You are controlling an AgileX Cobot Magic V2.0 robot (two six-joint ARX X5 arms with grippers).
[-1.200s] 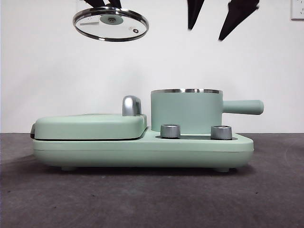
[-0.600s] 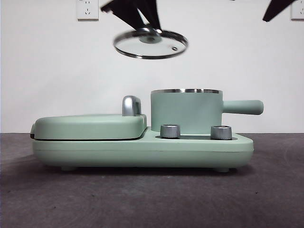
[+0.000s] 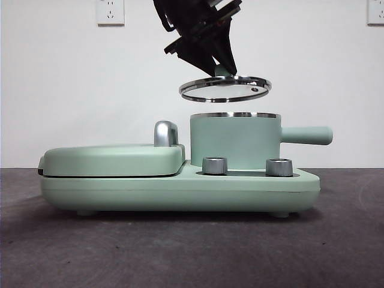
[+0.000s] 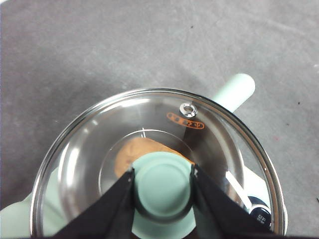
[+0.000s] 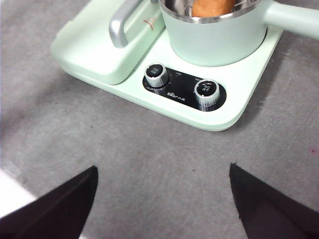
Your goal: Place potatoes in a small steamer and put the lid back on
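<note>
The glass lid (image 3: 225,89) hangs level a little above the steel rim of the mint-green small steamer (image 3: 235,141). My left gripper (image 3: 222,69) comes down from above and is shut on the lid's mint-green knob (image 4: 163,186). Through the lid's glass (image 4: 149,119) in the left wrist view I see the orange-brown potato (image 4: 137,152) lying inside the pot, and the pot's straight handle (image 4: 234,92) sticks out past the lid's rim. My right gripper (image 5: 163,168) is open and empty, high over the table in front of the appliance, and its view catches the potato (image 5: 212,7) in the steamer (image 5: 219,40).
The steamer stands on a mint-green base (image 3: 180,189) with two chrome dials (image 3: 215,165) (image 3: 279,167). Beside the pot lies the flat hinged griddle (image 3: 114,159) with its chrome handle (image 3: 166,133). Dark grey table (image 3: 192,252) runs all around.
My left gripper has carried the lid rightward and down, from high on the left to just above the steamer. The right arm's black tips have left the top of the front view.
</note>
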